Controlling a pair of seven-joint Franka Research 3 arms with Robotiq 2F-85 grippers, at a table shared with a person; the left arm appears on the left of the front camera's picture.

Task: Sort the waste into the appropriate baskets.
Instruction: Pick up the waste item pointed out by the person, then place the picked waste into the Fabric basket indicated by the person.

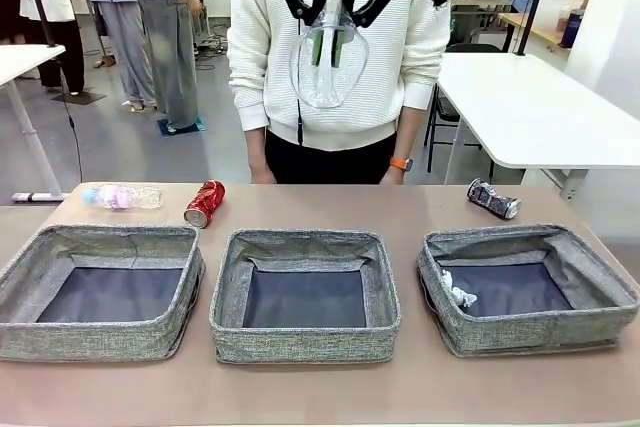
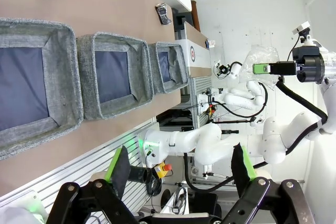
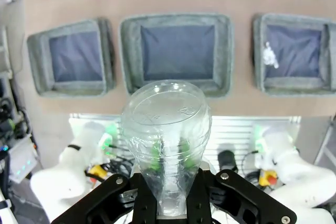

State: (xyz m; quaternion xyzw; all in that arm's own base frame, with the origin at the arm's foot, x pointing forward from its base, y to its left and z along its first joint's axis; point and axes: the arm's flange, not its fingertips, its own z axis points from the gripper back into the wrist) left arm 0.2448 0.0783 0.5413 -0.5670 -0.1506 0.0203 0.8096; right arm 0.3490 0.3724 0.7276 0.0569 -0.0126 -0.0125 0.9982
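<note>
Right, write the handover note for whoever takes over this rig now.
Left gripper: open, holding nothing.
Right gripper: shut on the clear plastic cup, held high above the table.
Done: crumpled paper ball lies in the right basket.
Left to sort: the cup; the blue-capped bottle and crushed red can beyond the left basket; the crushed dark-silver can beyond the right basket.

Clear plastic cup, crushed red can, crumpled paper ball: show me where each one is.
clear plastic cup (image 1: 328, 85), front view, on its wide bulging wall.
crushed red can (image 1: 204, 203), front view, middle of its side.
crumpled paper ball (image 1: 458, 292), front view, its centre.
</note>
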